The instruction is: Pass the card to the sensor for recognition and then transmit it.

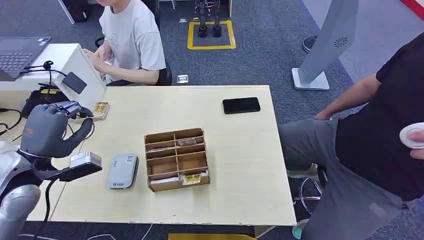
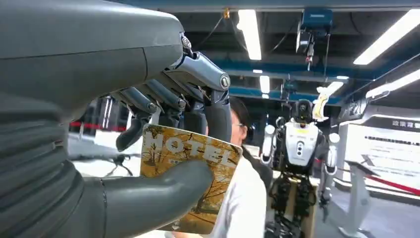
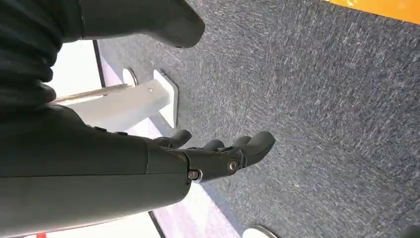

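A: Left hand [image 1: 47,131] status?

B: Raised over the bench's [image 1: 240,165] left edge, near the far-left corner. In the left wrist view the left hand [image 2: 163,148] pinches a hotel card [image 2: 190,181]: thumb across the printed face, darker fingers behind the top edge. The card is yellow-orange with "HOTEL" lettering and stands roughly upright in the grip.

A: Is the card visible from the head view?

B: Barely, it shows nearly edge-on there as a thin pale sliver between the thumb and fingertips.

A: Sensor?

B: A grey card reader [image 1: 121,170] lies flat on the bench near the front-left corner, just left of the wooden divider box [image 1: 176,159]. The held card is up and well apart from it, closer to the far-left corner.

A: What else is on the bench?

B: The divider box sits around the middle, with a few cards in its compartments. A black phone [image 1: 241,105] lies toward the far-right corner. A small stack of yellowish cards [image 1: 100,110] sits at the far-left edge, just beyond the left hand.

A: Right hand?

B: In the right wrist view the right hand [image 3: 218,156] hangs over grey carpet [image 3: 307,99], fingers loosely apart, holding nothing.

A: People?

B: One person in a white T-shirt [image 1: 131,37] is seated beyond the far-left corner. Another in a black shirt [image 1: 385,130] sits off the right edge.
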